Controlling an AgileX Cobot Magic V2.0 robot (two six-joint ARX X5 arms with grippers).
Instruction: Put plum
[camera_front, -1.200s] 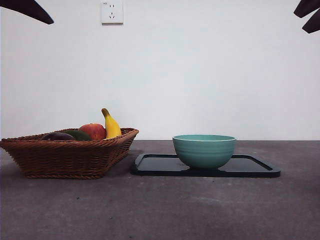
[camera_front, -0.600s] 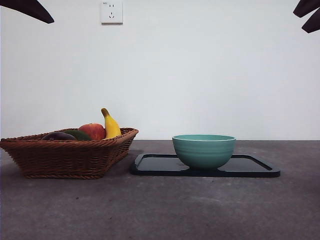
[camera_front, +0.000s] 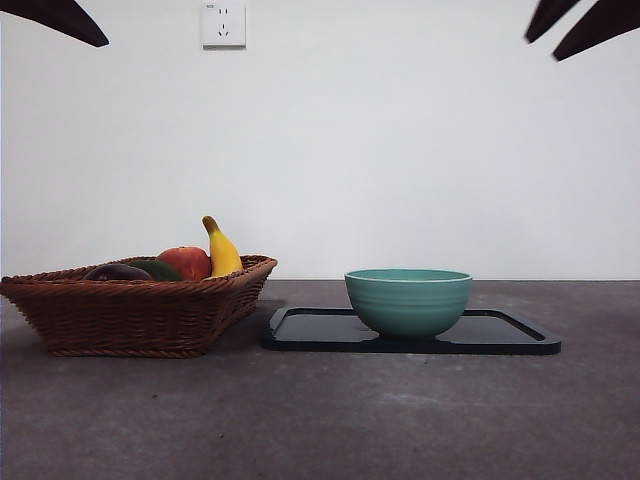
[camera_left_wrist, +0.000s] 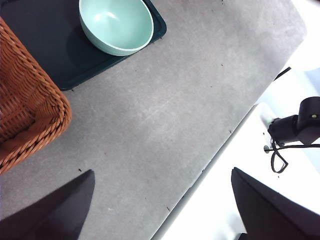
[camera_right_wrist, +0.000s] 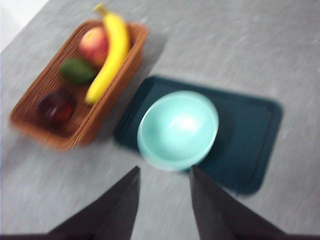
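Two grippers aloft | plum (camera_right_wrist: 56, 107) in basket's (camera_right_wrist: 35, 125) far end | right gripper (camera_right_wrist: 165, 200) jaws parted, empty, nearer | left gripper (camera_left_wrist: 160, 210) wide open, waiting.

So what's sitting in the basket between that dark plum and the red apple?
A dark green fruit lies between the plum and the apple in the basket, beside the banana; the right wrist view shows it best.
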